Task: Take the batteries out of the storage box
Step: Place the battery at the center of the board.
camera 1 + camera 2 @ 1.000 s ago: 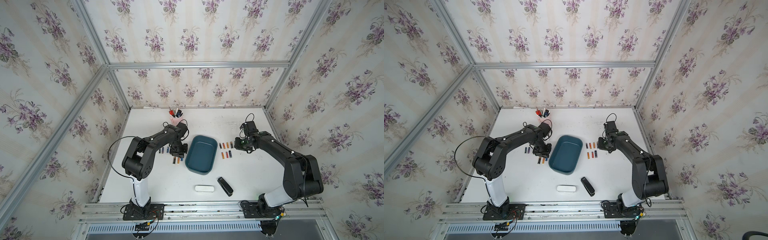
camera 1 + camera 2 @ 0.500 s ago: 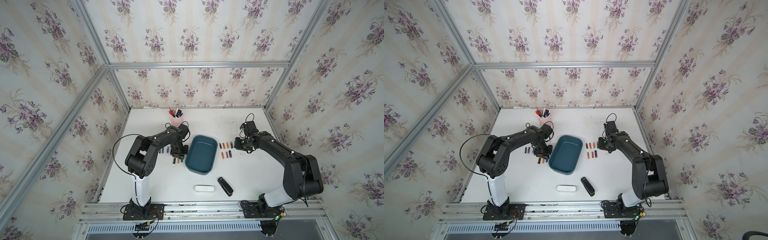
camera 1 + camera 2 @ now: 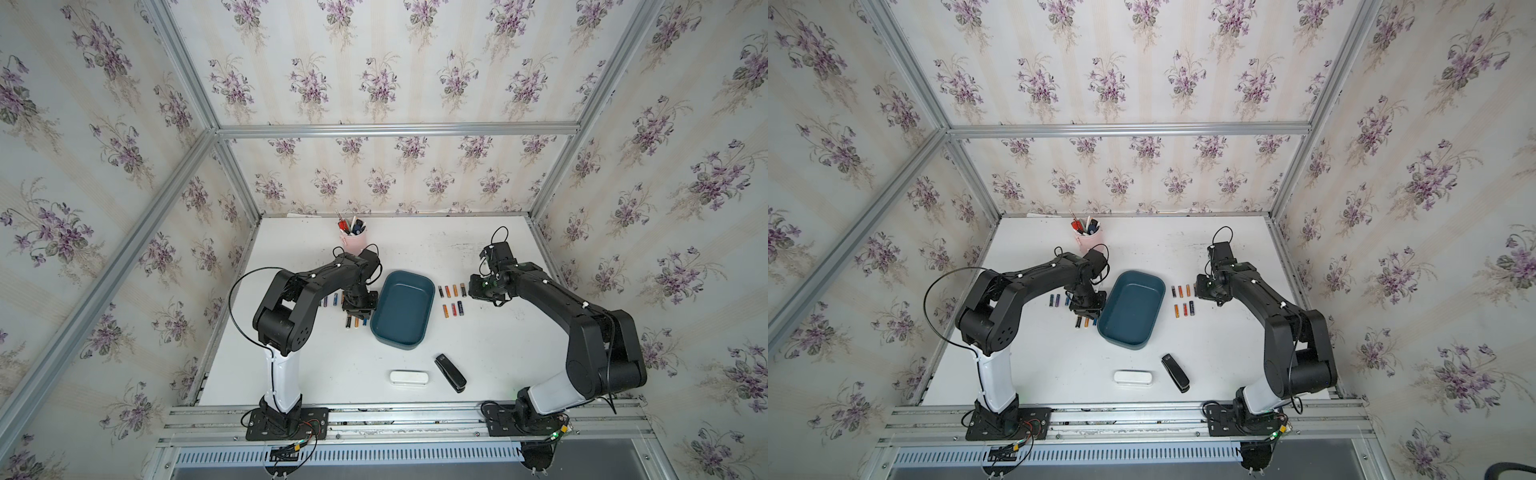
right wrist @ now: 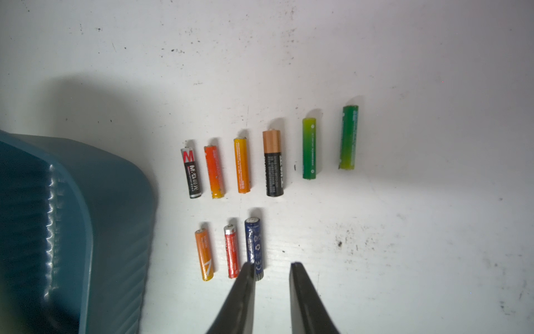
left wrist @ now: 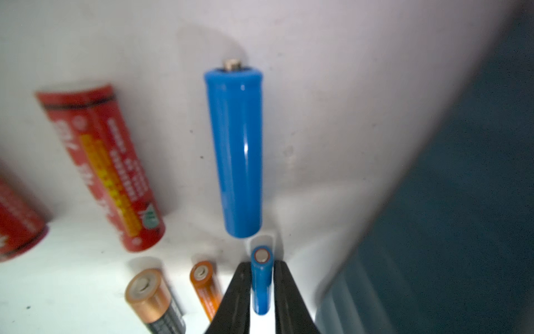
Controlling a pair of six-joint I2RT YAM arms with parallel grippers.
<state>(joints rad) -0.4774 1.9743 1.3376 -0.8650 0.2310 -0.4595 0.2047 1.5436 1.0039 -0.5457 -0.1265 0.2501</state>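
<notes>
The dark teal storage box (image 3: pixel 401 309) (image 3: pixel 1131 309) lies mid-table, and its floor shows bare in both top views. Batteries lie in rows on the table on both sides of it (image 3: pixel 452 291) (image 3: pixel 355 321). My left gripper (image 3: pixel 359 309) (image 5: pixel 261 264) is low by the box's left wall, opening around a small blue battery (image 5: pixel 261 283), with a bigger blue one (image 5: pixel 235 150) and a red one (image 5: pixel 101 167) beyond. My right gripper (image 3: pixel 473 293) (image 4: pixel 273 267) stands open and empty over the right rows, one finger (image 4: pixel 245 277) beside a dark blue battery (image 4: pixel 254 245).
A pink cup (image 3: pixel 353 239) of pens stands at the back, behind the left arm. Near the front edge lie a white oblong case (image 3: pixel 408 377) and a black stapler-like object (image 3: pixel 450 372). Metal rails (image 3: pixel 374 415) run along the front.
The left arm has lowered slightly beside the box. The right arm has not moved.
</notes>
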